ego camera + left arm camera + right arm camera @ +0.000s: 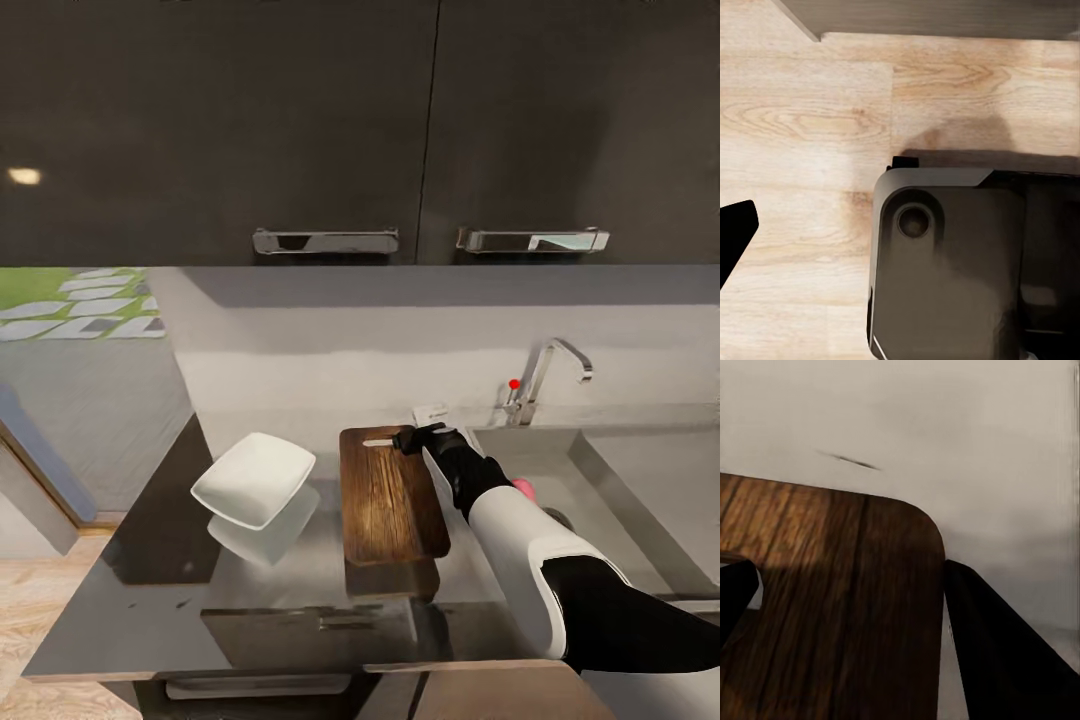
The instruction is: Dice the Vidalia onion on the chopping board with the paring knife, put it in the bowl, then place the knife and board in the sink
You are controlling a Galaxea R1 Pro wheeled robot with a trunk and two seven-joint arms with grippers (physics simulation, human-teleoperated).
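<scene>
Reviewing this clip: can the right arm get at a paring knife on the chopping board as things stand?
No, there is no paring knife on the chopping board. The right tool is already at the far end of the chopping board, at its handle slot. It has not gripped a knife handle.

Right arm (520, 525) outstretched — its pincer (415, 440) low, fingers (1005, 652) spread apart.

Mid-frame in the head view, the chopping board (390, 497) is held just above the countertop (150, 590), the bowl (253, 479) left of it, the sink (600, 500) right.
</scene>
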